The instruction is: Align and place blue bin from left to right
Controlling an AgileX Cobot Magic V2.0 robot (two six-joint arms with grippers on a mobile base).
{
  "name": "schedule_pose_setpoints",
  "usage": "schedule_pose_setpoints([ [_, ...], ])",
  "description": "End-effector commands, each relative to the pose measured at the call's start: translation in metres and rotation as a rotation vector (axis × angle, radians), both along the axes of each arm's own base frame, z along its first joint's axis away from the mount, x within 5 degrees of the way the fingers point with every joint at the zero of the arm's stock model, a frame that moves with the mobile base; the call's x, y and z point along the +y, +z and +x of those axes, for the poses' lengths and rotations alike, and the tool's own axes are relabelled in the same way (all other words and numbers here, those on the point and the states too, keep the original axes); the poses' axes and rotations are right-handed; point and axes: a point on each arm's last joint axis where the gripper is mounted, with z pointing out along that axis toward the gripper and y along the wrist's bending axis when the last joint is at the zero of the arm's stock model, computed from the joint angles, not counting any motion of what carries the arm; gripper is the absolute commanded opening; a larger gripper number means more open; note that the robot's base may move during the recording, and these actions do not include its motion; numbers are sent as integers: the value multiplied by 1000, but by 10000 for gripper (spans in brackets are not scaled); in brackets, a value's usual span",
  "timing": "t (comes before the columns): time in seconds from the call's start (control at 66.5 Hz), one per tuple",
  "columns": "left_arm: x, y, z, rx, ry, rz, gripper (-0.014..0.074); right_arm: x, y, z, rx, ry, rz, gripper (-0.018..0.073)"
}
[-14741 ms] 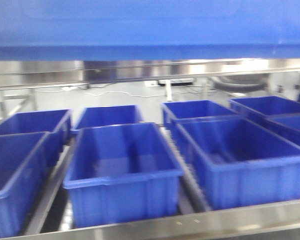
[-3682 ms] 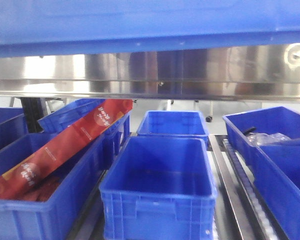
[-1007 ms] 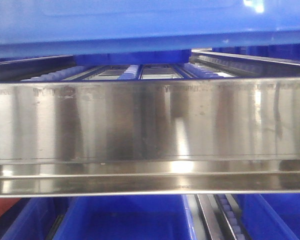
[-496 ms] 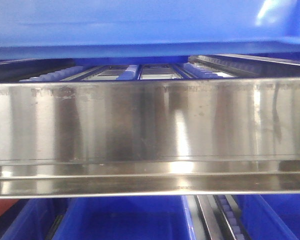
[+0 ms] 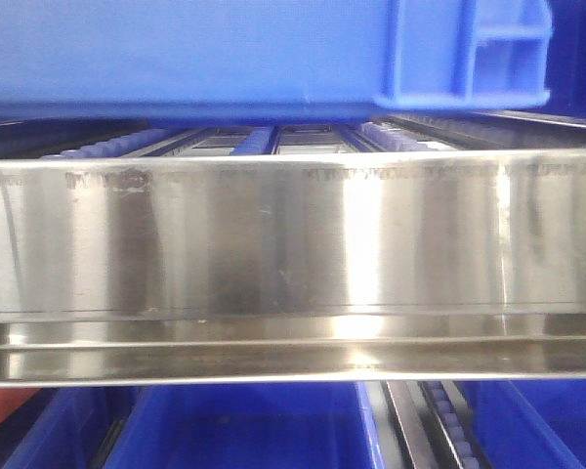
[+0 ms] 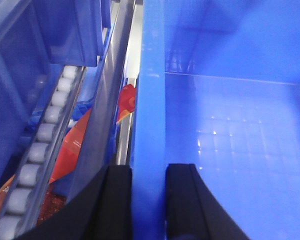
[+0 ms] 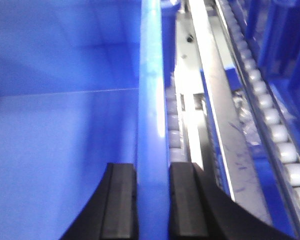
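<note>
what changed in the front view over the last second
The blue bin shifted left in the picture, so its ribbed right corner now shows, and its lower edge sits lower, hiding more of the roller tracks. The steel shelf rail and the bins below stayed put.

We see the steel rail [image 5: 293,244] blocking the front; a narrow gap separates it from the blue bin [image 5: 176,49] above.
</note>
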Motion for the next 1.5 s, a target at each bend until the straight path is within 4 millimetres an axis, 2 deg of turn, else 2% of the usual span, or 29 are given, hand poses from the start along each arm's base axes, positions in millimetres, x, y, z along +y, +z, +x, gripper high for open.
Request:
schedule_pose_setpoints([
  [0.0,-16,8,7,-101,-83,-96,-111,10,11,1,-73,63,100,-78],
  [0.255,-23,-12,27,-53,-80,-56,-111,19,-3,13,-64,64,76,-78],
  [0.361,-24,-15,29,-47,-79,-49,-111,19,-10,20,-50,49,61,-78],
  [0.676,-25,-22,35,-33,-77,-32,-106,13,-13,30,-48,21,57,-78],
  [0.751,-26,-25,37,-25,-77,-29,-62,13,-13,30,-49,20,58,-78],
  [0.932,-27,-28,40,-16,-77,-25,139,13,-14,31,-47,20,56,-62],
  [1.007,-27,-28,40,-17,-76,-23,228,13,-14,31,-45,18,54,30],
  [1.142,-27,-28,40,-17,-76,-23,335,12,-15,31,-34,10,45,321],
  [1.172,-27,-28,40,-17,-76,-23,351,11,-16,30,-28,6,40,361],
  [1.262,-27,-28,40,-17,-76,-23,390,9,-18,30,-5,-13,18,416],
  [1.488,-26,-25,38,-18,-72,-24,391,4,-16,27,2,-27,-8,414],
])
